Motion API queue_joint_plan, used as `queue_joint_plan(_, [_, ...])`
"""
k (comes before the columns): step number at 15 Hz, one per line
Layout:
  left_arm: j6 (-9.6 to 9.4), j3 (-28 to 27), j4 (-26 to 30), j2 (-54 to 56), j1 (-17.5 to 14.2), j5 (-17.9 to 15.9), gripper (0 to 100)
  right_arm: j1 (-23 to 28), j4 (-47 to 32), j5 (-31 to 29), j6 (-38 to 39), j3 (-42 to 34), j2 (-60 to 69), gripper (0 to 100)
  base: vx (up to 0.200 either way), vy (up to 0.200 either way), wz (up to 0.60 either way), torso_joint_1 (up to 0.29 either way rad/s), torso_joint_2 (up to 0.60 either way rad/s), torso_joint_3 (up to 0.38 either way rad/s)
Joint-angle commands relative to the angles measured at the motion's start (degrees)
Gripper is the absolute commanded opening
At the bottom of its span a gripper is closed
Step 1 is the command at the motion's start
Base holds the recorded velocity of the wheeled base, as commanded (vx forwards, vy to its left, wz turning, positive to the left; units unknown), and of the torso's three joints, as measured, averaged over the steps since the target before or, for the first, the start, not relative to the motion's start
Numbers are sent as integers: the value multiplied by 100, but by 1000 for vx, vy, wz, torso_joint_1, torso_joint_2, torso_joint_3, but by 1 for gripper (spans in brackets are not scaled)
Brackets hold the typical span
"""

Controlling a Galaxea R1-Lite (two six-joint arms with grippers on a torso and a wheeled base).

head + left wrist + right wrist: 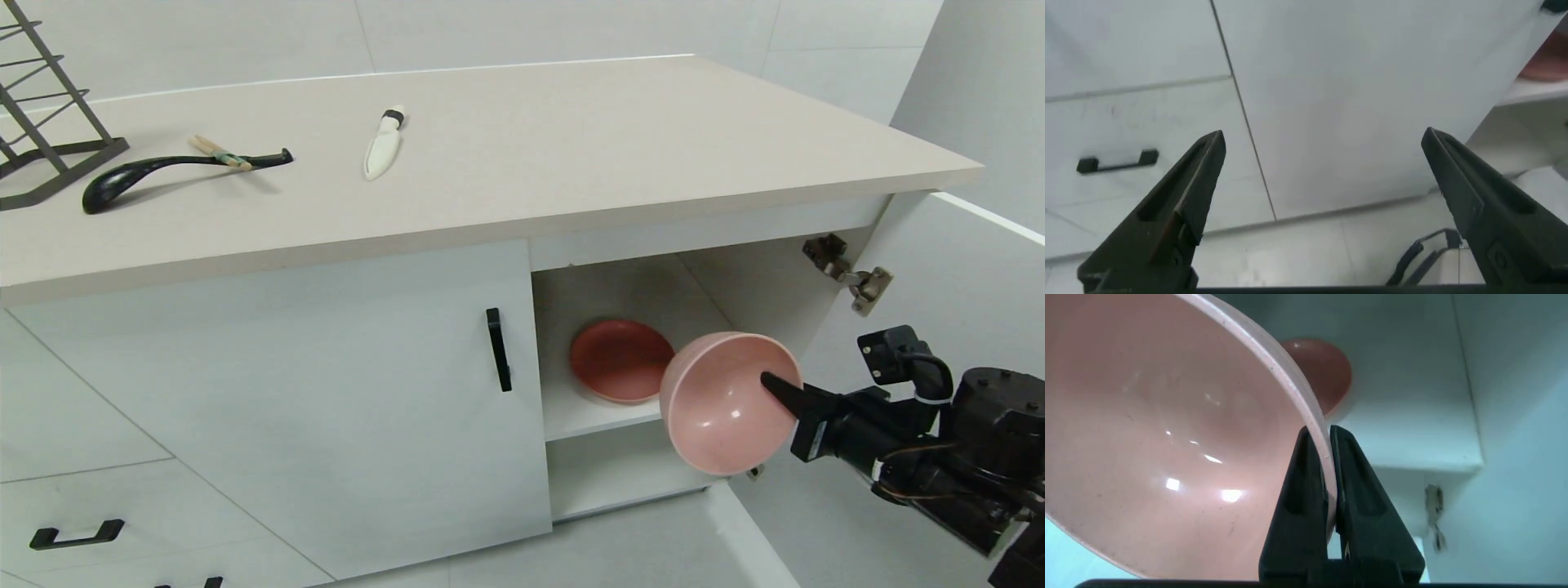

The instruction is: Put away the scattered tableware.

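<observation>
Bowl [722,416], pink, stiff and likely light but slick, hangs tilted just outside the open cabinet [759,278]; right gripper [772,382] pinches its rim tight, left gripper [1323,155] gapes empty.

The head camera looks down over the desk [612,139] and cupboard shelf [588,416]. The left wrist camera faces a low drawer handle [1117,162]; the right wrist camera, close against the bowl [1151,416], shares the red plate [1323,363] with the head view

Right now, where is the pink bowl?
The pink bowl is on the head view's right, its rim pinched in the right gripper, outside the open cupboard near the red dish.
</observation>
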State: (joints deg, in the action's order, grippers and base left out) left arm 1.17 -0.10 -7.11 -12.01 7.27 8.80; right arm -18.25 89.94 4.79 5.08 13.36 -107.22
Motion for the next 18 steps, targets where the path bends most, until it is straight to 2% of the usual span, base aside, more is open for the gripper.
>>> queue_joint_plan(1, [15, 10, 315, 471, -76, -10, 100, -3, 6, 4, -7, 492, -651, 0, 0, 0, 0, 0, 0, 0])
queue_joint_plan(3, [-12, 10, 315, 524, -59, -151, 100, -3, 6, 57, -7, 791, -731, 0, 0, 0, 0, 0, 0, 0])
queue_joint_plan(6, [-20, 10, 315, 577, 161, -370, 100, -12, 6, 154, -34, 1151, -880, 0, 0, 0, 0, 0, 0, 0])
queue_joint_plan(7, [-20, 10, 333, 612, 319, -485, 100, -12, -249, 180, -34, 1336, -924, 0, 0, 0, 0, 0, 0, 0])
queue_joint_plan(10, [-29, 10, 342, 665, 372, -564, 100, -3, -1023, 189, -34, 1942, -889, 0, 0, 0, 0, 0, 0, 0])
queue_joint_plan(12, [-179, 10, 359, 665, 548, -449, 100, -21, -1691, 189, -192, 2452, -906, 0, 0, 0, 0, 0, 0, 0])
queue_joint_plan(13, [-521, 10, 298, 647, 601, -265, 100, -21, -2104, 189, -324, 2751, -924, 0, 0, 0, 0, 0, 0, 0])
queue_joint_plan(14, [-776, 10, 324, 656, 583, -212, 100, -21, -2376, 198, -324, 3006, -950, 0, 0, 0, 0, 0, 0, 0])
queue_joint_plan(15, [-864, 10, 342, 656, 513, -80, 100, -21, -2666, 215, -324, 3296, -994, 0, 0, 0, 0, 0, 0, 0])
queue_joint_plan(16, [-847, 10, 342, 656, 442, 51, 100, -21, -2939, 215, -324, 3586, -1073, 0, 0, 0, 0, 0, 0, 0])
queue_joint_plan(18, [-847, 10, 342, 638, 451, 60, 100, -12, -3273, 215, -324, 4175, -1337, 0, 0, 0, 0, 0, 0, 0])
